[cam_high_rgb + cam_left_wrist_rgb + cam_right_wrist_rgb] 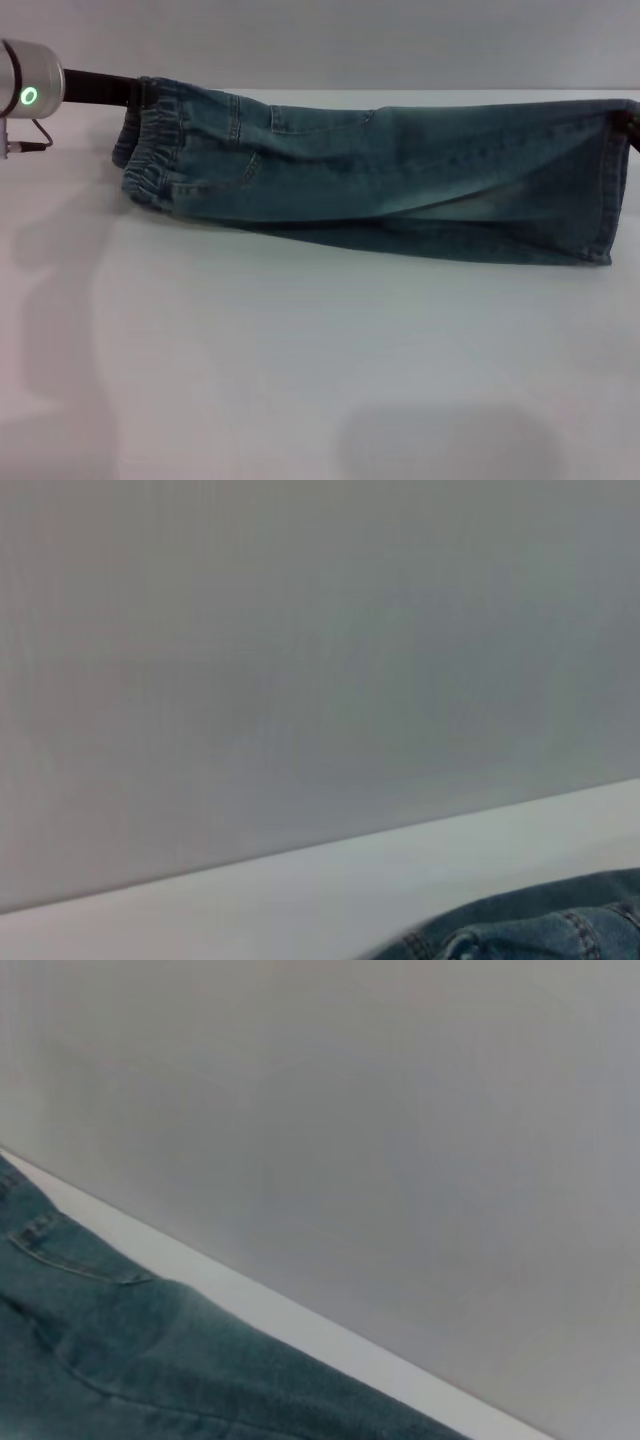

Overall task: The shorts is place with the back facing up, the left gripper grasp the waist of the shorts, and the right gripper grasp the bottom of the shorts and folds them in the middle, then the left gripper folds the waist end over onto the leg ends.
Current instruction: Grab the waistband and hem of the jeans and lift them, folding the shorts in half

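The blue denim shorts hang stretched across the far side of the table, folded lengthwise, with their lower edge low over the table top. The elastic waist is on the left and the leg ends on the right. My left gripper is at the waist's top corner, shut on the cloth and mostly hidden by it. At the leg ends' top corner, my right gripper shows only as a dark tip at the picture's edge. The shorts fill a corner of the left wrist view. Denim also shows in the right wrist view.
The white table spreads out in front of the shorts. A plain grey wall stands right behind the table's far edge. My left arm's silver joint with a green ring light is at the far left.
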Tool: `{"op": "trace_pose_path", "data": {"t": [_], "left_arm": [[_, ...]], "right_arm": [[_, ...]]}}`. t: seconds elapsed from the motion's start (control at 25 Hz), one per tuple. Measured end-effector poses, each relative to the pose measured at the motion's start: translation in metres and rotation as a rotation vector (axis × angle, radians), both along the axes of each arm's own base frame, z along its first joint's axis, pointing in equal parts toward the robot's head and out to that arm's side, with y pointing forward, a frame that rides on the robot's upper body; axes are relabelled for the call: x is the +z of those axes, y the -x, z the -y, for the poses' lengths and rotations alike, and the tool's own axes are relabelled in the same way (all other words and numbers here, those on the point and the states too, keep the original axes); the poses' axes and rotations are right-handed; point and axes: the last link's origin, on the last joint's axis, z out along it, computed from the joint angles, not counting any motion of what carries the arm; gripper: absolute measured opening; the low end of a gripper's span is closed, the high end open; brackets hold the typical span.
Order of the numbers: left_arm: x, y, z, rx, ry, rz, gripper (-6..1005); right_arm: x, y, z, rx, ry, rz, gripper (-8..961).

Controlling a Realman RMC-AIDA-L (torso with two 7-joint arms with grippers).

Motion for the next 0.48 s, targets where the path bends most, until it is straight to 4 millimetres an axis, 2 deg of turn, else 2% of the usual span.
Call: {"op": "trace_pose_path", "data": {"t": [0.48], "left_arm": [[-0.022,-0.015,-0.01,-0.051,-0.004,-0.029,122]], "right_arm": [[-0.02,0.006,-0.027,-0.029,-0.052,0.036,128]]}}
